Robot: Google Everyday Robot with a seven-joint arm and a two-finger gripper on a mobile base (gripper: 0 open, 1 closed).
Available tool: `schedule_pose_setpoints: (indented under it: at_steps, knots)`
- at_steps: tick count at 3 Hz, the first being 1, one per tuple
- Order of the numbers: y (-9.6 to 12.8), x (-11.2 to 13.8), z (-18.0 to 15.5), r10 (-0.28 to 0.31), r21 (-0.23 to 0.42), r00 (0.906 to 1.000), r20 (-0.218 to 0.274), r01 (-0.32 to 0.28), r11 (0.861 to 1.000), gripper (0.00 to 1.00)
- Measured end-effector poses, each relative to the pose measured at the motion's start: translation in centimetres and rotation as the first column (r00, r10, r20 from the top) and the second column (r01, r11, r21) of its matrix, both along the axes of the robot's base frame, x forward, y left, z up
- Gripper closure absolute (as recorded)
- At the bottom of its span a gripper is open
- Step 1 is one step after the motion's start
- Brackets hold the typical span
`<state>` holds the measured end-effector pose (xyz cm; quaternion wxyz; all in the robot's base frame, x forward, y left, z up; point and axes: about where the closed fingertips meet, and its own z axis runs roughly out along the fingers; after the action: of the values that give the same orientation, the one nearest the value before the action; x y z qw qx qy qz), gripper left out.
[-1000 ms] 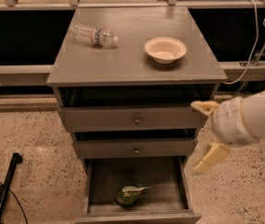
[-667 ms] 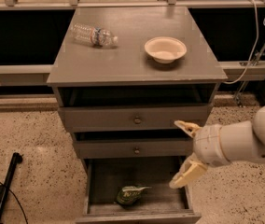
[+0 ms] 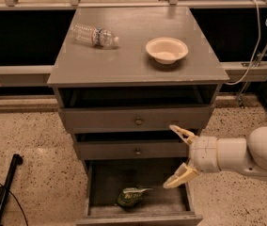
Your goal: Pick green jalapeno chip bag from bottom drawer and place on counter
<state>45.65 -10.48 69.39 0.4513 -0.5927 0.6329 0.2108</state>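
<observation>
Your pincer (image 3: 176, 157) hangs with its two fingers spread wide apart, gripping nothing. It is below the tabletop's (image 3: 133, 62) front right corner, in front of the two knobbed drawers (image 3: 119, 120) and over the right side of the pulled-out bottom drawer (image 3: 138, 218). The green jalapeno chip bag (image 3: 131, 197) lies on that drawer's floor near the front middle, lower left of the pincer and apart from it. On the tabletop, a water bottle (image 3: 95, 35) lies toward the back left corner and a bowl (image 3: 167, 49) sits right of centre.
</observation>
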Motion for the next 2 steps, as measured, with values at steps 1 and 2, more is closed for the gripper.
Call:
schedule_pose_setpoints:
  at_steps: [1, 2]
  knots:
    - [1.1, 1.1, -1.0, 0.007, 0.010, 0.9993, 0.036, -0.007, 1.000, 0.00]
    - [1.8, 2.1, -10.6, 0.000, 0.093, 0.9995, 0.032, -0.003, 0.996, 0.00]
